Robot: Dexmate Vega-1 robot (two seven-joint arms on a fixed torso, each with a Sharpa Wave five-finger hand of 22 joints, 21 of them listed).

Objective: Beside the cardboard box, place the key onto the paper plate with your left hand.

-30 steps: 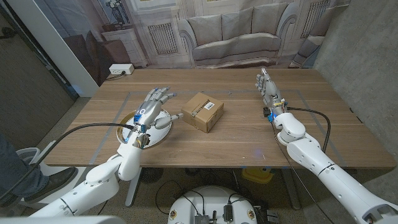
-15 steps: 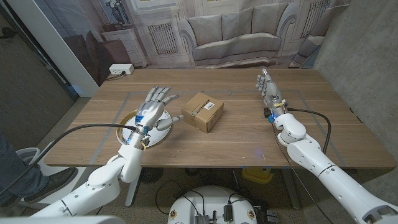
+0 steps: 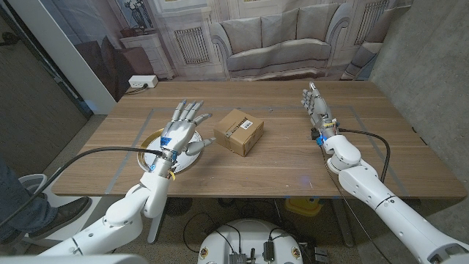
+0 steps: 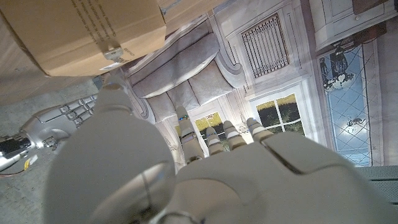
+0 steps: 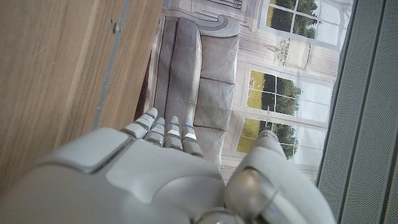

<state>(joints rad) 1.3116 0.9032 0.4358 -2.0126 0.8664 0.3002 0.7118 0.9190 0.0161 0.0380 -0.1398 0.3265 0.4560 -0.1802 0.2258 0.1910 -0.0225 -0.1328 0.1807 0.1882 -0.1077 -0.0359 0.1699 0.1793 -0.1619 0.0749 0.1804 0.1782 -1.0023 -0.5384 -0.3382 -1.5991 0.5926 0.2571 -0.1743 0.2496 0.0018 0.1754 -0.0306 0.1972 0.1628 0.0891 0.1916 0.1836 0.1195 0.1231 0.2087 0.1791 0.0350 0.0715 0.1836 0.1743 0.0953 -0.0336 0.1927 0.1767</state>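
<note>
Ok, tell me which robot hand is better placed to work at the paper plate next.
Left. The left robot hand is spread open directly over the paper plate, just beside the cardboard box. The right robot hand stands at the table's far right side, with the box between it and the plate.

Paper plate (image 3: pixel 152 139) left of cardboard box (image 3: pixel 239 131); left robot hand (image 3: pixel 180 128) above plate.

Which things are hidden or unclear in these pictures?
- Key: not made out; in the head view the left hand covers most of the paper plate.
- Cardboard box: cut off by the picture's edge in the left wrist view.
- Box label print: too small to read, head view.
</note>
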